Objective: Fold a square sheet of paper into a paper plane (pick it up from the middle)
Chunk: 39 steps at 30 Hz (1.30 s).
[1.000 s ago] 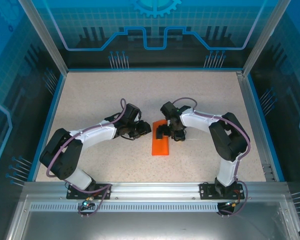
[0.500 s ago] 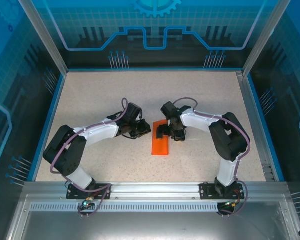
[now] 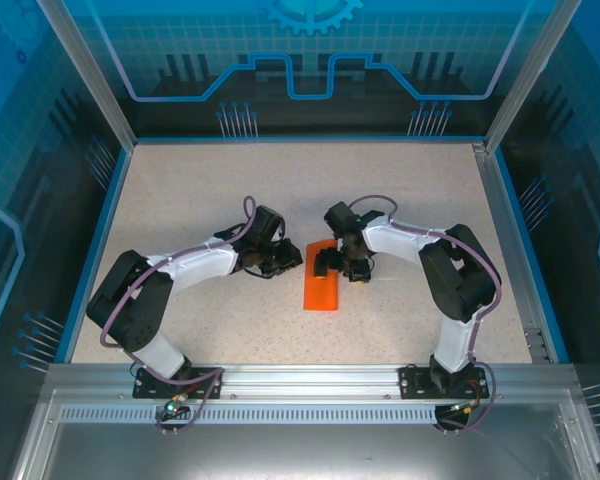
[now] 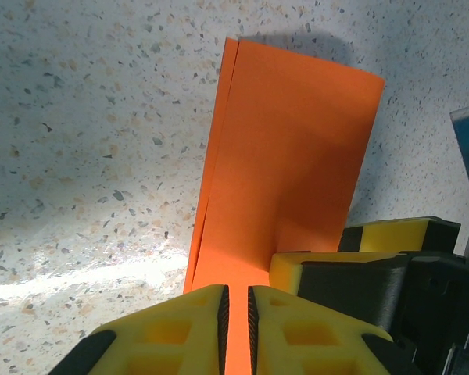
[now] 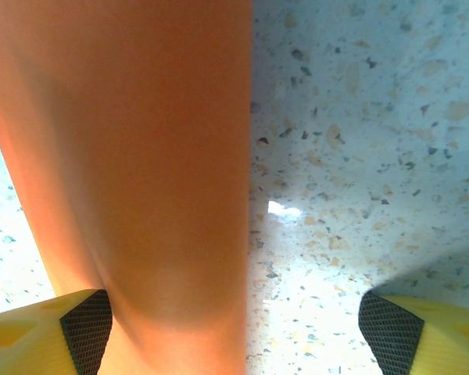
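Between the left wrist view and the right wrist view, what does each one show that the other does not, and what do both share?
Left wrist view: the orange sheet, its far end and doubled left edge; the left gripper, fingers almost together, orange in the narrow gap; a yellow finger of the right arm beside it. Right wrist view: the right gripper, fingers wide apart, the sheet's edge running between them. Both: the sheet lying on the speckled table.

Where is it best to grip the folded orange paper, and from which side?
The folded orange sheet lies flat on the table, so nothing stands up to pinch from above. Probably best: come in low from the side, at the long edge where two layers show.
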Each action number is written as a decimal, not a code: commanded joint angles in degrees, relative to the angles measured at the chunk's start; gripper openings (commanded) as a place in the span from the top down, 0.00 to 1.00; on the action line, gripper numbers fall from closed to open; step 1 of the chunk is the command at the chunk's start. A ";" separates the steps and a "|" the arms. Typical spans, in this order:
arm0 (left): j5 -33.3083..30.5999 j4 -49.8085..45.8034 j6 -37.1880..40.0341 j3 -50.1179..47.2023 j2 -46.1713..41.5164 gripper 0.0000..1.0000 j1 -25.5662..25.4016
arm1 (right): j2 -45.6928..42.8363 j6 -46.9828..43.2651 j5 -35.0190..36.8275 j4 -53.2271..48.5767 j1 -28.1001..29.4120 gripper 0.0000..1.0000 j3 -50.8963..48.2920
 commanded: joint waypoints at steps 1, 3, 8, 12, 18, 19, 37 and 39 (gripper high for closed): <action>0.14 -1.10 -0.69 1.67 0.73 0.83 -0.46 | 5.41 -1.61 -0.72 1.69 -0.25 0.11 -2.82; 0.15 -0.94 -1.06 1.63 0.92 0.85 -0.42 | 5.58 -2.08 -0.92 1.70 -0.24 0.11 -2.74; 0.04 -0.90 -1.29 1.66 1.09 0.85 -0.43 | 6.11 -2.98 -0.77 1.22 -0.05 0.09 -2.29; 0.27 -0.94 -1.09 1.87 1.12 0.84 -0.46 | 6.47 -2.80 -0.28 0.98 -0.13 0.09 -2.12; 0.47 -1.07 -0.98 2.04 1.09 0.84 -0.46 | 7.32 -2.53 -0.39 1.21 -0.07 0.08 -2.10; 0.51 -1.15 -0.95 2.11 1.09 0.84 -0.42 | 7.44 -2.53 -0.49 1.17 -0.08 0.08 -2.04; 1.81 -0.81 -0.71 2.75 2.43 0.88 -0.60 | 9.27 -2.96 -0.03 0.36 -0.07 0.08 -0.81; 2.51 -0.56 -0.81 3.24 3.30 0.92 -0.68 | 9.56 -2.97 -0.04 0.45 -0.12 0.09 -0.80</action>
